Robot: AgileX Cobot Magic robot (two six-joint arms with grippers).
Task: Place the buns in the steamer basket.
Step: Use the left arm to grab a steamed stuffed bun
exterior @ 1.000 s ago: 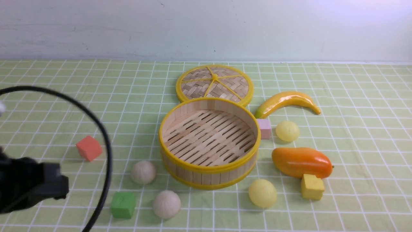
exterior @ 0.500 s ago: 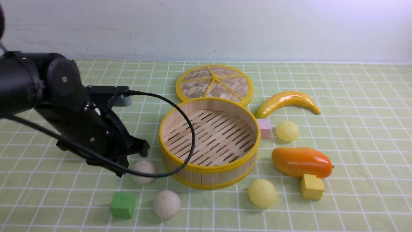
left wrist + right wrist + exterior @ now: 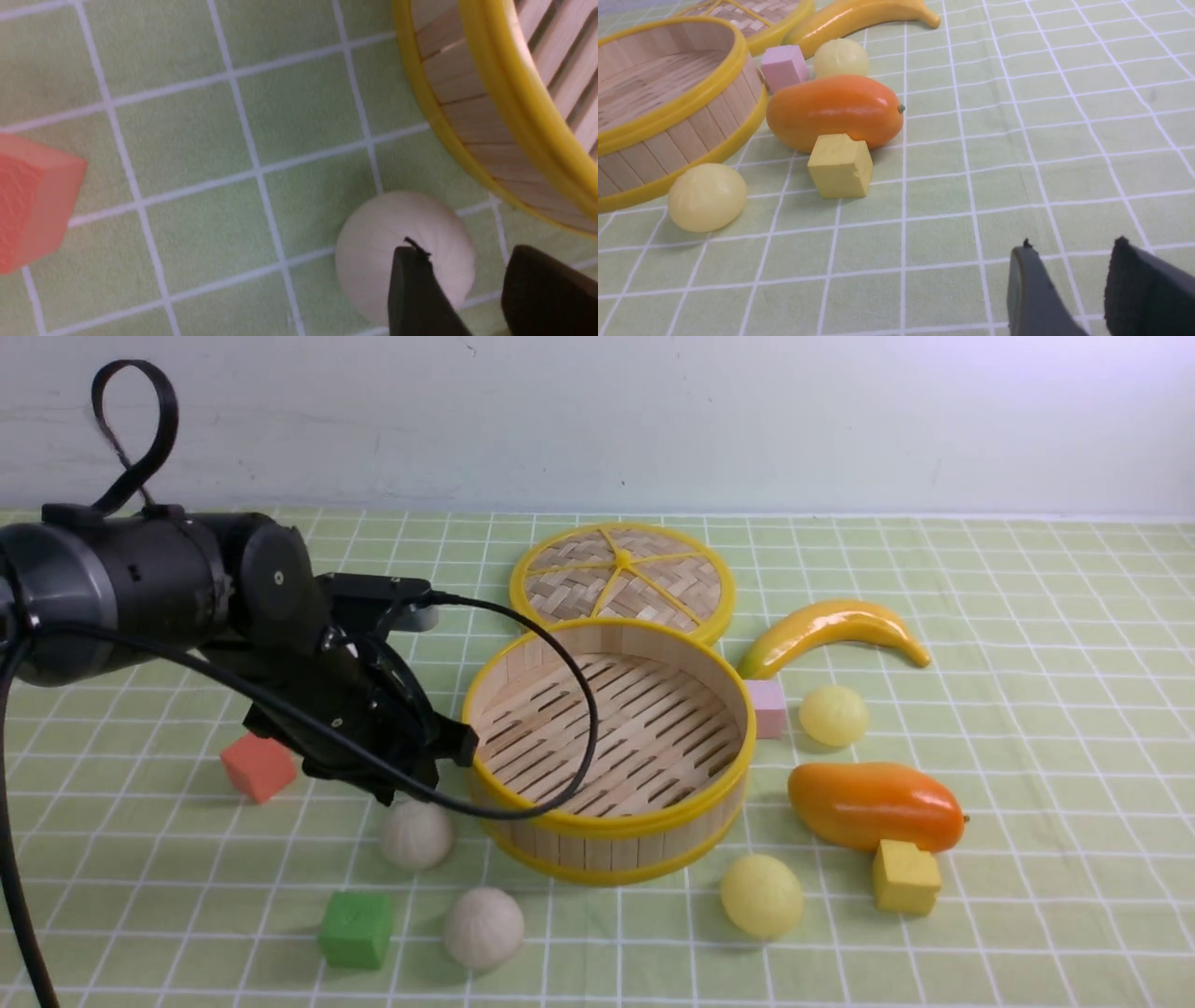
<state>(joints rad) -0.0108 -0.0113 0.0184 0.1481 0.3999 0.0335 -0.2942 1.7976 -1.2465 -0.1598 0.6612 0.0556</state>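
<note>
The steamer basket (image 3: 611, 823) stands empty at the table's middle. Two off-white buns (image 3: 416, 834) (image 3: 483, 927) lie to its front left. Two pale yellow buns (image 3: 762, 894) (image 3: 833, 715) lie to its right. My left gripper (image 3: 425, 770) hovers open just above and behind the farther off-white bun, beside the basket wall. In the left wrist view the gripper (image 3: 467, 261) is open with that bun (image 3: 373, 252) partly under one finger, next to the basket (image 3: 472, 121). My right gripper (image 3: 1071, 254) is open and empty over bare cloth, out of the front view.
The flat woven lid (image 3: 623, 577) lies behind the basket. A banana (image 3: 831, 630), mango (image 3: 873, 805), pink cube (image 3: 767, 707) and yellow cube (image 3: 905, 876) are at the right. A red cube (image 3: 258, 765) and green cube (image 3: 356, 929) are at the left. The arm's cable (image 3: 583, 728) hangs over the basket.
My left arm swung in from the lower left edge and moved right and farther back; its gripper now sits over the off-white bun by the basket. The red cube shows again.
</note>
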